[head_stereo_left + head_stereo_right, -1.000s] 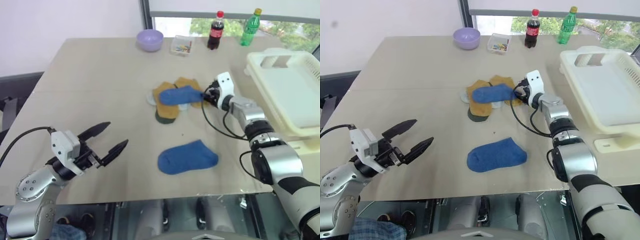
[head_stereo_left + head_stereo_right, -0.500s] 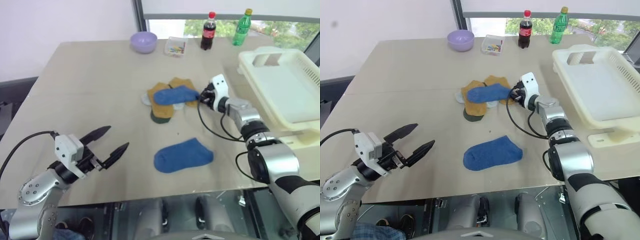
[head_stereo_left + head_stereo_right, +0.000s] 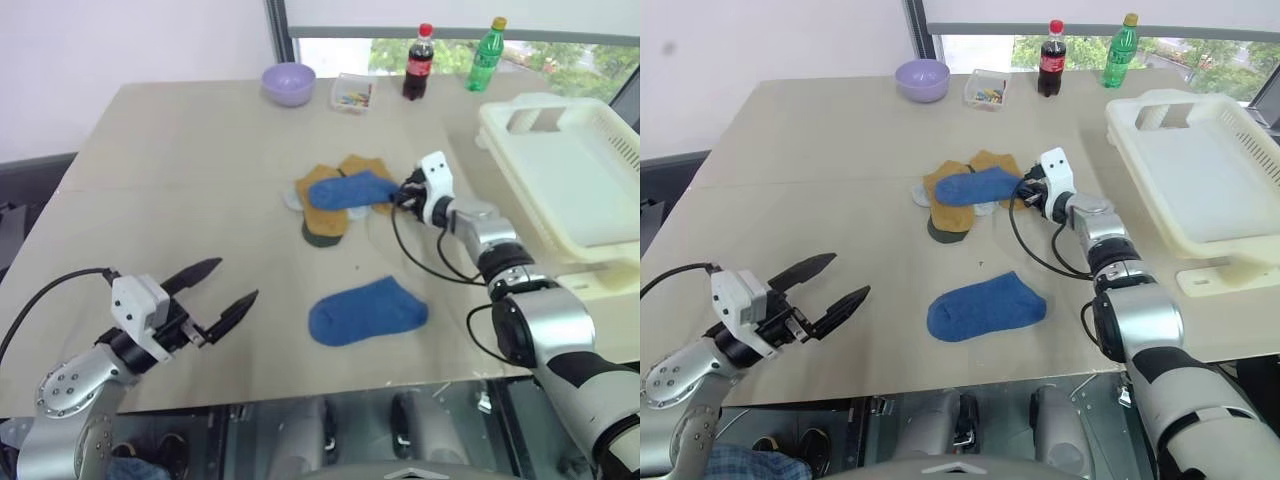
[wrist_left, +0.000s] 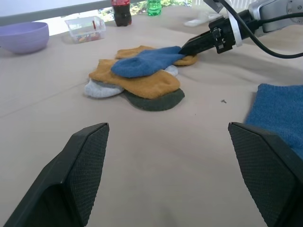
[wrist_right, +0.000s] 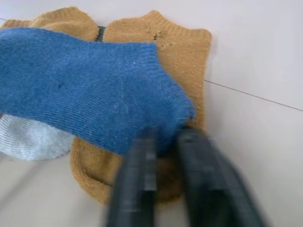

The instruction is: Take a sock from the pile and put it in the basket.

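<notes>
The pile (image 3: 338, 203) of mustard, pale grey and dark socks lies mid-table, with a blue sock (image 3: 350, 188) on top. My right gripper (image 3: 403, 192) is at the pile's right side, shut on that blue sock's right end; in the right wrist view its fingers (image 5: 137, 179) pinch the blue sock (image 5: 90, 85) at its edge. The cream-white basket (image 3: 528, 190) stands at the table's right edge, beyond the right arm. My left gripper (image 3: 237, 279) hovers open over the table's near left, with nothing between its fingers (image 4: 85, 170).
A second blue sock (image 3: 367, 311) lies flat near the front edge, between the two arms. At the far edge stand a purple bowl (image 3: 288, 82), a small clear box (image 3: 352, 92), a cola bottle (image 3: 417, 60) and a green bottle (image 3: 482, 54).
The right gripper's fingers have closed onto the end of the blue sock on the pile. The left gripper has stayed open and in place. The camera has shifted slightly.
</notes>
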